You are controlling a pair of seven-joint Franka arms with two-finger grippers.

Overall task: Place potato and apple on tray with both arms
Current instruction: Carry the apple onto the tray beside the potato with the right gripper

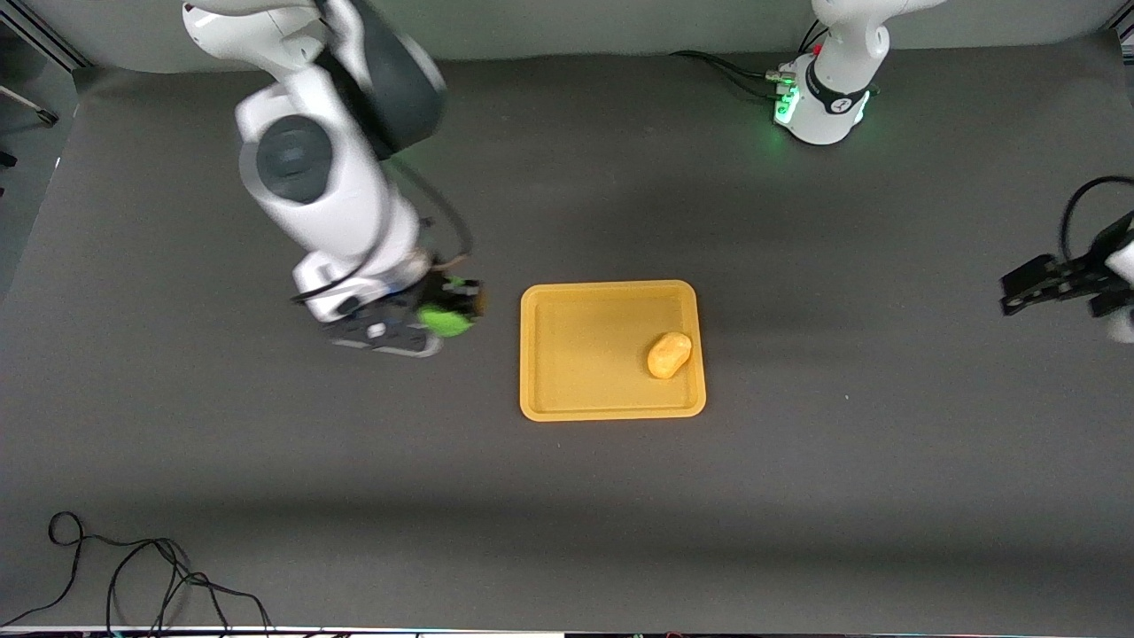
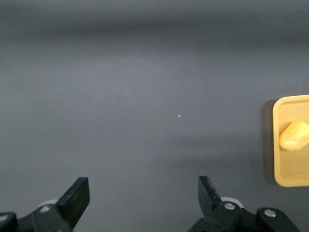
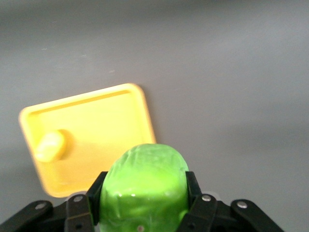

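The yellow-orange tray (image 1: 567, 390) lies in the middle of the table. The potato (image 1: 669, 354) rests on it, toward the left arm's end. Tray (image 3: 96, 125) and potato (image 3: 50, 145) also show in the right wrist view. My right gripper (image 1: 447, 310) is shut on the green apple (image 1: 446, 320) and holds it up over the dark table beside the tray, at the right arm's end; the apple (image 3: 145, 186) sits between the fingers. My left gripper (image 1: 1032, 288) is open and empty over the table at the left arm's end; its view shows the tray's edge (image 2: 277, 145) and the potato (image 2: 294, 135).
A dark grey mat (image 1: 797, 496) covers the table. Loose black cables (image 1: 133, 576) lie at the table edge nearest the front camera, at the right arm's end. The left arm's base (image 1: 824, 97) stands with green lights lit.
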